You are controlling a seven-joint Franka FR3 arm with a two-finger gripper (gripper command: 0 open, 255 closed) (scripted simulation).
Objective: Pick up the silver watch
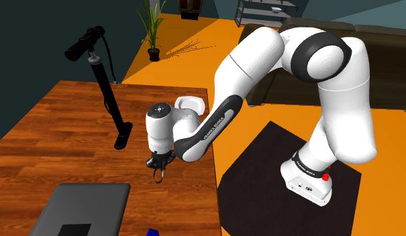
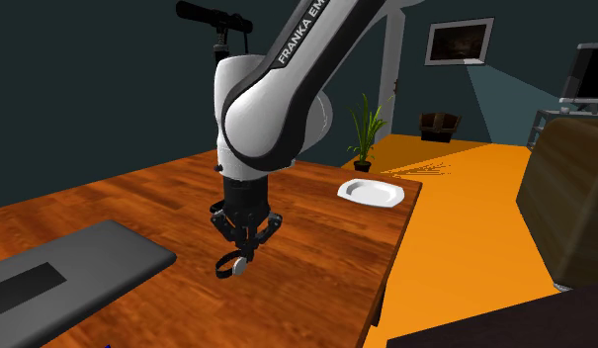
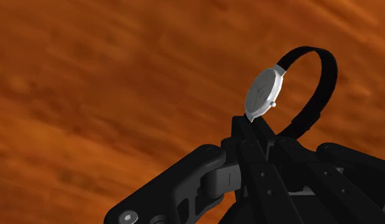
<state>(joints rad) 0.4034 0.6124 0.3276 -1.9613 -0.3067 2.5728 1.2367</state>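
Observation:
The watch [image 3: 264,94] has a silver round case and a black strap loop [image 3: 318,89]. My black gripper [image 3: 258,137] is shut on it, the fingertips pinching the lower edge of the case. In the second exterior view the watch [image 2: 232,264] hangs from the gripper [image 2: 244,244] a little above the wooden table [image 2: 316,237]. From the shoulder camera the gripper [image 1: 158,167] points down near the table's right edge, with the watch [image 1: 158,175] dangling under it.
A closed grey laptop [image 1: 77,211] lies at the table's near end. A black camera stand [image 1: 107,94] rises from the table beside the arm. A white plate [image 2: 371,192] sits at the far corner. Orange floor lies past the table edge.

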